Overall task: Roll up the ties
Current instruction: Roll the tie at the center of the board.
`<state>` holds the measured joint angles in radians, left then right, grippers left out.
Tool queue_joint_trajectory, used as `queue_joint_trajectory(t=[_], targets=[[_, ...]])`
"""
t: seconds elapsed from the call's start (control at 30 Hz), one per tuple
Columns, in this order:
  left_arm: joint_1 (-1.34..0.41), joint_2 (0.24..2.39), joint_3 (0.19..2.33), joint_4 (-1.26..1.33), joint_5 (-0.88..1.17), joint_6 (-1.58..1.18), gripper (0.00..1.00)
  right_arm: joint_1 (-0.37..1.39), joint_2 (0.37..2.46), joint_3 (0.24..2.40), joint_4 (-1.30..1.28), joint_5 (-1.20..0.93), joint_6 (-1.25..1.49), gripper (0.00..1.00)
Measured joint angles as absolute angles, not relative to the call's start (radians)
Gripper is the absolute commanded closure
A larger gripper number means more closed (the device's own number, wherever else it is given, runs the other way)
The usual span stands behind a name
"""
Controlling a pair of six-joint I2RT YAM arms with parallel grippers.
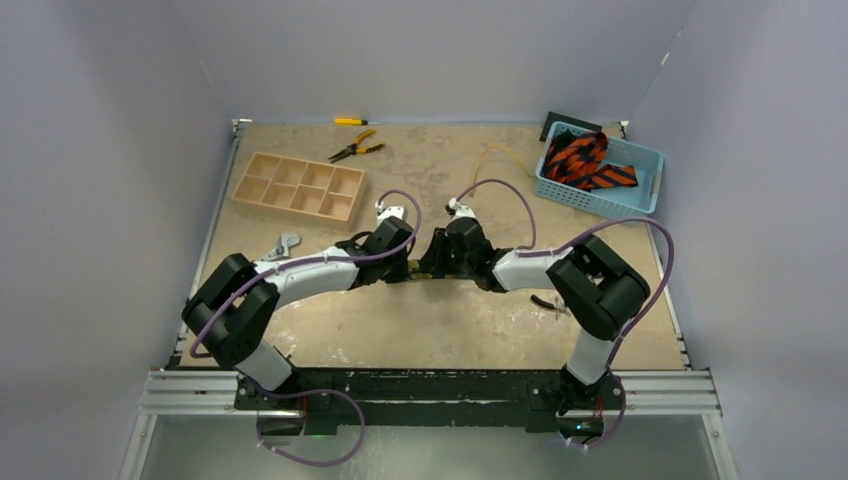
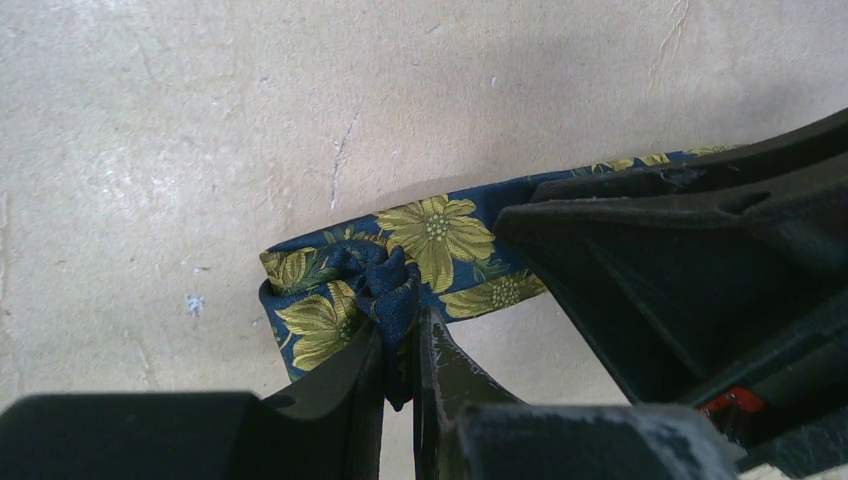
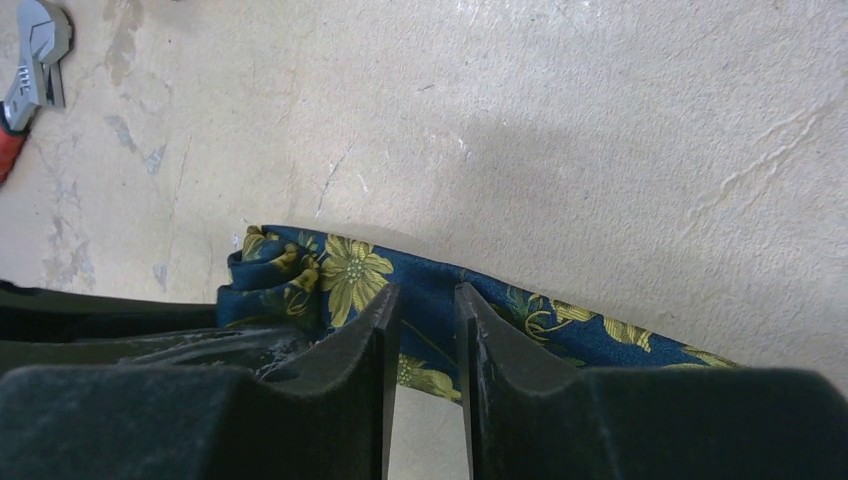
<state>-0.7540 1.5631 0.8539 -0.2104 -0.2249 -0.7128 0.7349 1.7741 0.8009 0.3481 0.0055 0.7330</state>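
Barely started tbh: left end effector [image 2: 400, 350] clamped on bunched tip of navy yellow-flowered fabric tie [image 2: 440, 235] mid worktop [image 1: 430, 320], right end effector [image 3: 428, 340] slightly apart over it, & orange-black striped ties [image 1: 585, 160] unrolled in far-right blue basket [image 1: 650, 160].

**No legible writing in view**

No text, label, brand, number or sign can be read in any of the views. On the navy tie [image 2: 440, 235] only a pattern of yellow flowers is seen, and no lettering is carried by it. Faint marks can be made out on the head of the wrench [image 3: 35, 60] lying on the table [image 3: 600, 120], but they are too small and blurred to be read.
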Motion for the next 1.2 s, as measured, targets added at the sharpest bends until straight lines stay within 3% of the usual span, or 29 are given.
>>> queue_joint_trajectory(t=[0.23,0.53,1.07,1.1,1.2], targets=[[-0.766,1.598,0.872,-0.202,-0.224,-0.709,0.86,0.735,1.712,0.77,0.307,0.015,0.731,0.59],[-0.769,1.604,0.88,-0.195,-0.212,-0.691,0.66,0.735,1.589,0.729,0.244,0.054,0.717,0.57],[-0.78,1.604,0.887,-0.184,-0.189,-0.687,0.55,0.735,1.551,0.691,0.223,0.066,0.714,0.57],[-0.78,1.604,0.888,-0.184,-0.187,-0.687,0.48,0.735,1.546,0.689,0.223,0.066,0.714,0.57],[-0.781,1.604,0.891,-0.181,-0.185,-0.686,0.46,0.734,1.527,0.679,0.22,0.067,0.713,0.57]])
